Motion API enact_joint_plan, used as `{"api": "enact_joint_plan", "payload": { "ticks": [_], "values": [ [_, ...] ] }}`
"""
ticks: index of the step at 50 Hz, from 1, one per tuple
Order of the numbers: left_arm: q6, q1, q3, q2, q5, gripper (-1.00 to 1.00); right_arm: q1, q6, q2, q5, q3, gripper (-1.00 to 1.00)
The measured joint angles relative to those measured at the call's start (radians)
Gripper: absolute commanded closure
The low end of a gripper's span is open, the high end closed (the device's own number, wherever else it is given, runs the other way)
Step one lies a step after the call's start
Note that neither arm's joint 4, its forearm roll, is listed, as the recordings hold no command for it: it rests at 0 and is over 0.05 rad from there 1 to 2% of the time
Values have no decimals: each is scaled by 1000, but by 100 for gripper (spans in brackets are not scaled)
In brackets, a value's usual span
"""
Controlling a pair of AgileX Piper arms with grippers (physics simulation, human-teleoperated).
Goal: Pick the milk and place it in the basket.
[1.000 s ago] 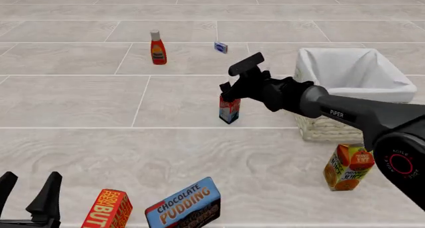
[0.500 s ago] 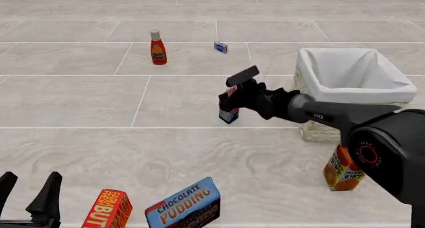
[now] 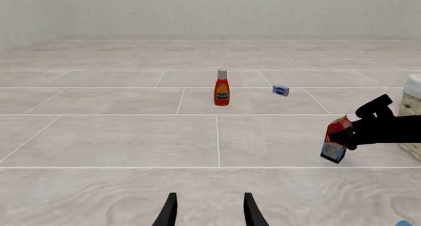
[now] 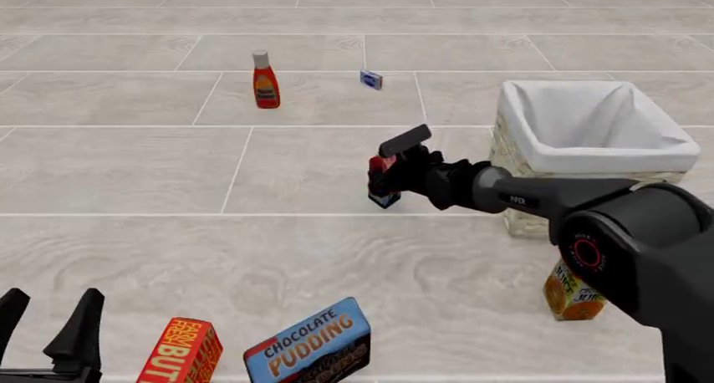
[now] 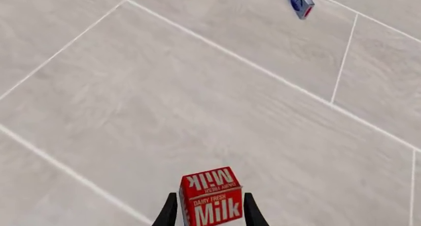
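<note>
Open desk (image 4: 134, 174) lies left of the milk (image 4: 383, 182); a wide bare stretch runs to the ketchup (image 4: 264, 80) and a small blue packet (image 4: 372, 79), both well apart at the far side. Basket (image 4: 591, 149) stands to the milk's right, its near wall just beside the right arm.

Milk: small gable-top carton, red top with white "Milk" lettering, white and blue below, tilted in the left wrist view, base near the desk; whether it touches is unclear. Right pincer (image 5: 210, 208) is still open around it, a finger at each side.

Basket is pale woven wicker, square, white cloth liner over the rim. Desk has a pale tile pattern.

Left pincer (image 3: 210, 211) is spread, holding nothing, at the near edge beside a butter box (image 4: 181, 351) and pudding box (image 4: 309, 343). Juice (image 4: 574, 293) stands near the basket, partly hidden.
</note>
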Motion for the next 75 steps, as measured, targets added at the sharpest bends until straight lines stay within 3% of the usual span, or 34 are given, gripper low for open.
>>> {"api": "enact_joint_plan", "payload": {
  "ticks": [12,13,38,59,75],
  "values": [
    [0,0,0,0,0,-100,-1,8,36,-9,-11,-100],
    [0,0,0,0,0,-100,-2,9,37,-10,-10,100],
    [0,0,0,0,0,-100,1,-22,-18,-27,49,100],
    [0,0,0,0,0,-100,7,-62,-175,-21,124,100],
    [0,0,0,0,0,-100,-13,-93,-334,45,150,100]
  ]
}}
